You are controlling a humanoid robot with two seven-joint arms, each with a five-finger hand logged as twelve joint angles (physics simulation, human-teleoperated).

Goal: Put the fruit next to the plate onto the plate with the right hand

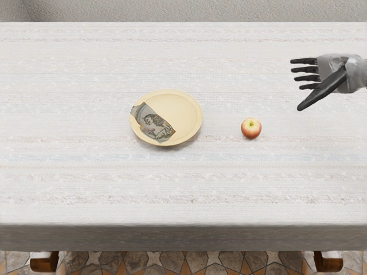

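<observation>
Reaching stage: grey right hand [321, 77], fingers spread and empty, hung well apart from small red-yellow apple [251, 128], which sat on table right of round yellow plate [192, 112]. Next move likely: descend, close around apple.

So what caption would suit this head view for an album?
Open right hand hovers above the table, an apple waiting beside the yellow plate.

Bright even light, faint shadows, slightly soft
</observation>
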